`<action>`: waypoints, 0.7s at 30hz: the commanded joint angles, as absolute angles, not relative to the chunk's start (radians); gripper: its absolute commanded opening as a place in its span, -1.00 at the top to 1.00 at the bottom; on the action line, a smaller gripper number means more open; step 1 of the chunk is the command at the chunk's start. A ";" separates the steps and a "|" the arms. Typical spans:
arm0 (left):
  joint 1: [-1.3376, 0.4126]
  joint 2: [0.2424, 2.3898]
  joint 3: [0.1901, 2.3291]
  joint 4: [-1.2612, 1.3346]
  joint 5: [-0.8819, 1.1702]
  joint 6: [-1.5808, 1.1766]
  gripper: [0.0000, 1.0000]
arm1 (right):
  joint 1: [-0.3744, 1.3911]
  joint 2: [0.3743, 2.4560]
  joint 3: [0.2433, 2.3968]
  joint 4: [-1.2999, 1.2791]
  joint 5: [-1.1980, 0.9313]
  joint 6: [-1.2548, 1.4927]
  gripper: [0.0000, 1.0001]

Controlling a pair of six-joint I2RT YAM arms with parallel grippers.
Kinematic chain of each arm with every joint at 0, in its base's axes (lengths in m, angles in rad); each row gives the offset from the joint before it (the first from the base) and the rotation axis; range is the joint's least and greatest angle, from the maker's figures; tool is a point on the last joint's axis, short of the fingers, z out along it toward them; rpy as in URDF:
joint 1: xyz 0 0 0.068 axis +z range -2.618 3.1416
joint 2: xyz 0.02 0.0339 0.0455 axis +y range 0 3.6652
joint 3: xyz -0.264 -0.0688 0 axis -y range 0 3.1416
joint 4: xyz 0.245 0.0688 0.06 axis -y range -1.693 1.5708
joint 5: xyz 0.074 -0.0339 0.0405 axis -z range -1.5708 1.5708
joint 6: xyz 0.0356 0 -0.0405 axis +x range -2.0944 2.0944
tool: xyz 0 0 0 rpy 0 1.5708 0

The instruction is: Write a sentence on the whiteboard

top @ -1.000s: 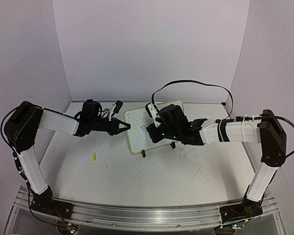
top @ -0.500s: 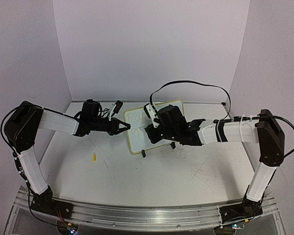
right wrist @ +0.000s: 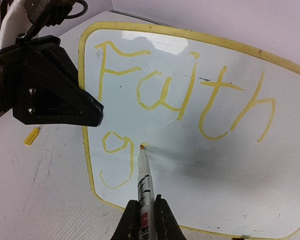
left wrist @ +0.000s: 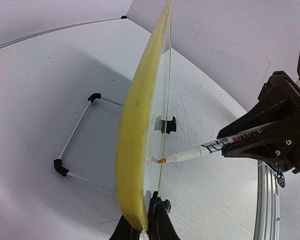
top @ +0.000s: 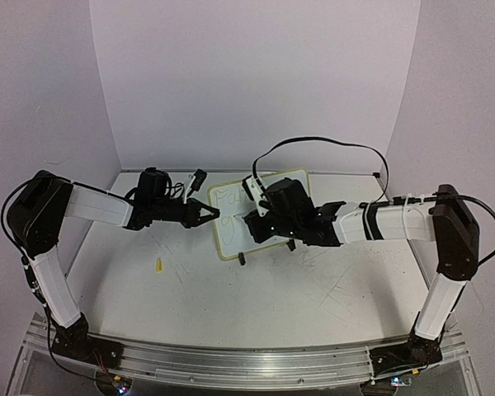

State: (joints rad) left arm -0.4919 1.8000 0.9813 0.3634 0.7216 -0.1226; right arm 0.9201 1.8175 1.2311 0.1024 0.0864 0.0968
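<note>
The whiteboard (top: pixel 231 219), white with a yellow rim, stands tilted at the table's back middle. In the right wrist view the whiteboard (right wrist: pixel 200 150) reads "Faith" in yellow, with a "g" below at the left. My right gripper (right wrist: pixel 144 220) is shut on a silver marker (right wrist: pixel 144 180); its orange tip touches the board just right of the "g". My left gripper (left wrist: pixel 140 227) is shut on the board's yellow edge (left wrist: pixel 135 140) and holds it from the left. In the top view the left gripper (top: pixel 212 216) is at the board's left edge and the right gripper (top: pixel 252 224) is in front of it.
A small yellow marker cap (top: pixel 158 265) lies on the table left of the board. The wire stand (left wrist: pixel 75 145) shows behind the board. A black cable (top: pixel 330 142) arcs above the right arm. Purple walls close in the back and sides.
The right gripper with the marker has barely moved. The left arm and the board have not moved.
</note>
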 commanded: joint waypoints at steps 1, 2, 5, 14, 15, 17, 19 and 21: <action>-0.480 1.806 0.988 0.291 0.568 -0.037 1.00 | 0.924 1.804 1.202 0.114 0.079 0.119 1.00; -0.480 1.806 0.988 0.291 0.568 -0.037 1.00 | 0.925 1.803 1.198 0.114 0.076 0.122 1.00; -0.480 1.805 0.988 0.290 0.567 -0.036 1.00 | 0.927 1.802 1.186 0.114 0.071 0.129 1.00; -0.480 1.806 0.988 0.290 0.569 -0.037 1.00 | 0.924 1.787 1.189 0.118 0.174 0.135 1.00; -0.480 1.806 0.989 0.289 0.568 -0.036 1.00 | 0.921 1.787 1.195 0.122 0.181 0.135 1.00; -0.480 1.805 0.988 0.288 0.569 -0.037 1.00 | 0.917 1.788 1.207 0.132 0.188 0.132 1.00; -0.481 1.803 0.987 0.288 0.567 -0.036 1.00 | 0.914 1.790 1.216 0.139 0.197 0.129 1.00; -0.480 1.802 0.984 0.288 0.566 -0.036 1.00 | 0.911 1.788 1.225 0.141 0.208 0.127 1.00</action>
